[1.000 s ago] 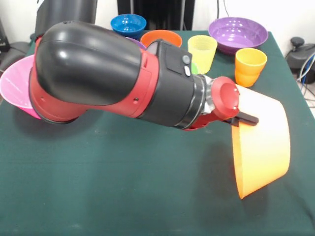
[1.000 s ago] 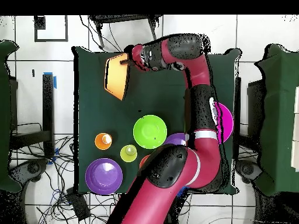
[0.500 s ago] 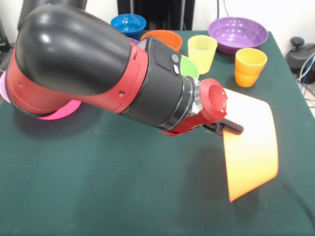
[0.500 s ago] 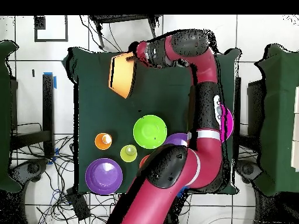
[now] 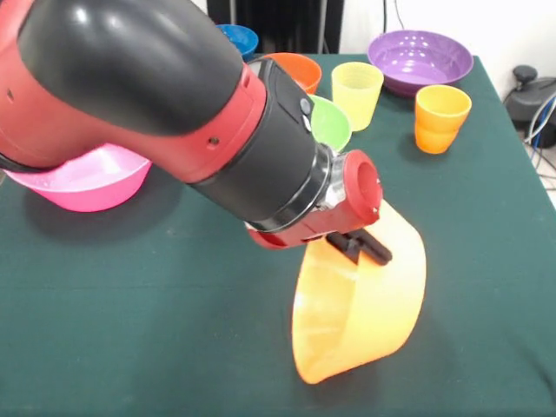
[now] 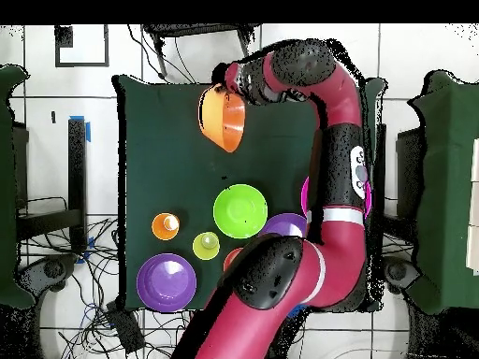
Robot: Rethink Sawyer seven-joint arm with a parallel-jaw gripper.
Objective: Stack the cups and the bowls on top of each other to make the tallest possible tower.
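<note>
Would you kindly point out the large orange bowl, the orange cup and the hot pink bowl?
large orange bowl [image 5: 382, 304], front view, outer wall.
orange cup [image 5: 440, 122], front view, side wall.
hot pink bowl [image 5: 87, 187], front view, outer wall.

Around your workspace: green tabletop, cables, tiled floor.
You have a dark green tabletop [image 5: 130, 313] filling the frame; in the overhead view, tangled cables [image 6: 103, 313] lie lower left on the white tiled floor [image 6: 56, 103].
</note>
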